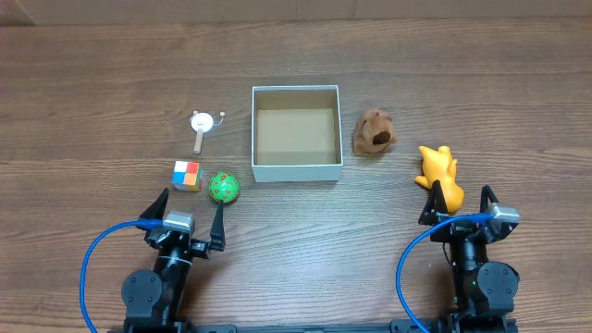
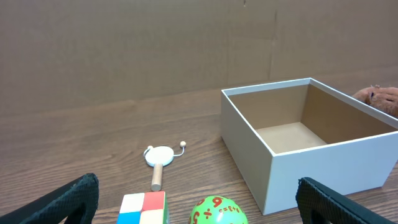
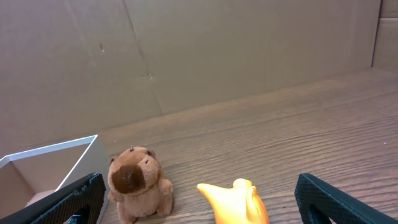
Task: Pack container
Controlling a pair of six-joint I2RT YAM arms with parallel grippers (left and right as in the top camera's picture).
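The container [image 1: 296,172], a shallow white box with a bare brown inside, sits mid-table; it also shows in the left wrist view as the container [image 2: 323,165]. Left of it lie a green ball with red numbers [image 1: 223,188] [image 2: 217,211], a coloured cube [image 1: 186,175] [image 2: 143,208] and a small white rattle drum on a wooden handle [image 1: 201,125] [image 2: 160,158]. To its right are a brown plush animal [image 1: 375,133] [image 3: 135,182] and a yellow duck toy [image 1: 439,174] [image 3: 239,202]. My left gripper [image 1: 190,211] is open in front of the cube and ball. My right gripper [image 1: 458,203] is open at the duck's near end.
A cardboard wall stands along the table's far side in both wrist views. Blue cables loop beside each arm base at the near edge.
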